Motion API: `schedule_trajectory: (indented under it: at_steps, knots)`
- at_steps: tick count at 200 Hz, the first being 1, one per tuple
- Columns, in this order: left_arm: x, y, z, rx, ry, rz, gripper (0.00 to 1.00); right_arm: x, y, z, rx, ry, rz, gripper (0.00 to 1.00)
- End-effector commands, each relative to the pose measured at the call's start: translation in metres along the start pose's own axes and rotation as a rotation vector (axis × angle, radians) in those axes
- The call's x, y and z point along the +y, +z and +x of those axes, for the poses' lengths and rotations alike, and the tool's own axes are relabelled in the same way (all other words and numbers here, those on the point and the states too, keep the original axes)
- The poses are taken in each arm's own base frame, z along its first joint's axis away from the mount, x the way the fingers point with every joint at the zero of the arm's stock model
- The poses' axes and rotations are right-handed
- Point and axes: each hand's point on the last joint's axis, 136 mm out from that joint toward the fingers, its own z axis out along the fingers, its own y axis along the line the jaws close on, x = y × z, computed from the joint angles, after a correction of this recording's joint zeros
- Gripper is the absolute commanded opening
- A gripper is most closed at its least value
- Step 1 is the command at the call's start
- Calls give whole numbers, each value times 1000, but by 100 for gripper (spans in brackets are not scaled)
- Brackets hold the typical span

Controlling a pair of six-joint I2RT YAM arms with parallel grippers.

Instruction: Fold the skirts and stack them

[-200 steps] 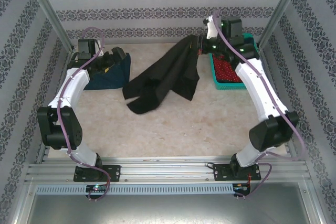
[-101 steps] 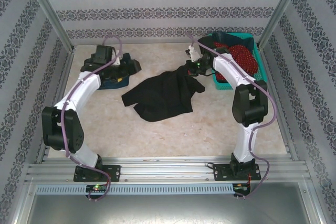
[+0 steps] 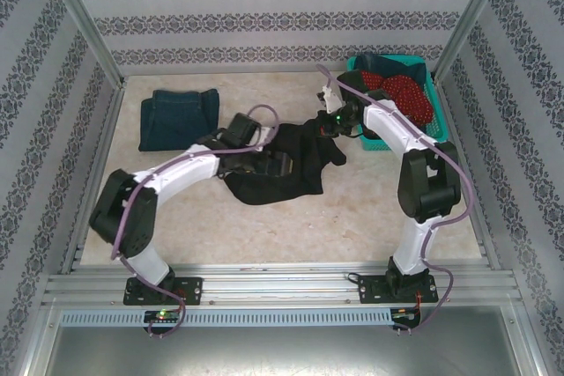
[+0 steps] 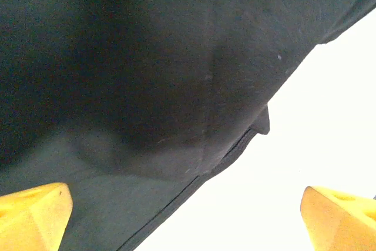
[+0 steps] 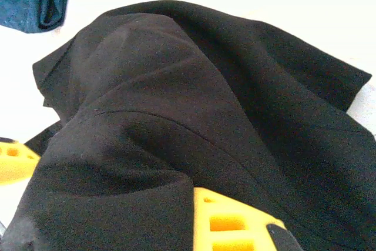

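The black skirt (image 3: 291, 184) lies crumpled mid-table. The right gripper (image 3: 329, 125) is clenched on its far-right corner — cloth drapes over the yellow fingers (image 5: 235, 221). The left gripper (image 3: 278, 163) hangs above it, spread wide. A folded denim skirt (image 3: 181, 118) sits at the far-left corner; the red dotted skirt (image 3: 407, 94) is in the basket (image 3: 397, 61), far right.

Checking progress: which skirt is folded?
The dark blue denim skirt, far left: a neat rectangle. The black skirt lies crumpled, the red skirt heaped in the basket.
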Motion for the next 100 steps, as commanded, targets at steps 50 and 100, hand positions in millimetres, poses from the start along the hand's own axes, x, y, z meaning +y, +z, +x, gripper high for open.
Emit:
schedule_trajectory:
  at_steps: [50, 100]
  knots:
    - [6, 66, -32, -157, -19, -101, 50, 18, -22, -8, -79, -9, -42, 1]
    - [14, -34, -74, -294, 82, -220, 0, 16, -69, -27, -182, -68, 30, 4]
